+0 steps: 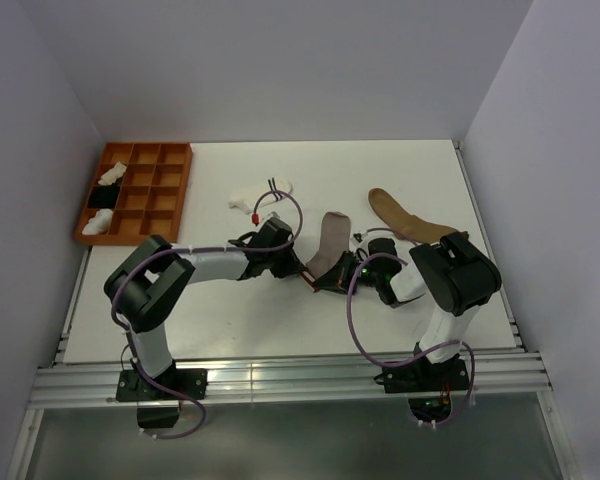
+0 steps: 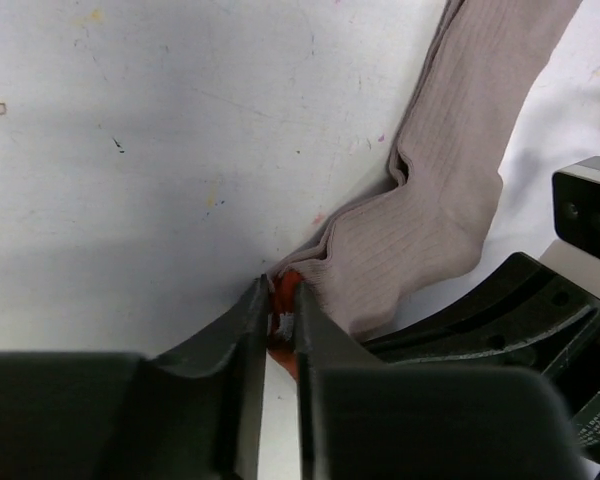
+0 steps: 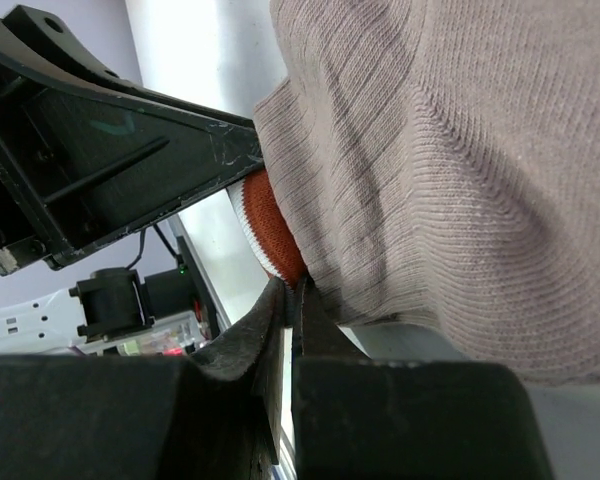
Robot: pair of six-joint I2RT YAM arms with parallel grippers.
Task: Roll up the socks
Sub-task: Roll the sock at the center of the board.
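Grey sock (image 1: 332, 245): flat, leg stretching away ahead of the fingertips. Left gripper (image 2: 280, 302) and right gripper (image 3: 290, 300): both pinched nearly closed on its red-striped cuff (image 3: 265, 215). Recommended: turn both wrists evenly, keeping the roll tight.

White table (image 1: 230, 320): divided tray (image 1: 187, 190) far left; white sock (image 1: 258, 195), grey sock (image 1: 330, 245), tan sock (image 1: 405, 218) centre-right.

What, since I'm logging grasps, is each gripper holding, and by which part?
The grey sock: the left gripper and the right gripper are each shut on its red-striped cuff end.
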